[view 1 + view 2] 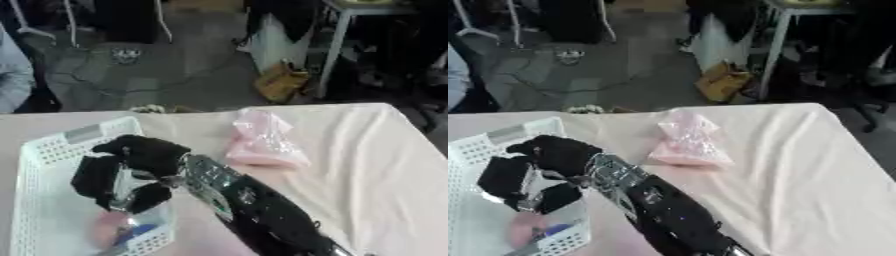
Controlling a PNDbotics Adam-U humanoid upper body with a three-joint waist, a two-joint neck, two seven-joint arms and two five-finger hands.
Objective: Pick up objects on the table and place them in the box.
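A white slatted basket (52,150) stands on the table's left side. My right hand (131,167) reaches in from the lower right and hovers over the basket. Its black fingers (94,176) and thumb are open and hold nothing. A clear packet, with something pink and blue (118,231) inside, lies in the basket's near corner. A pink plastic bag (686,141) lies on the cloth right of the basket, apart from the hand. My left hand shows in neither view.
A cream cloth (367,165) covers the table, with bare room to the right of the pink bag. The table's far edge (289,106) runs just behind the basket and the bag. Beyond it on the floor are chair legs and a yellow-brown bag (280,82).
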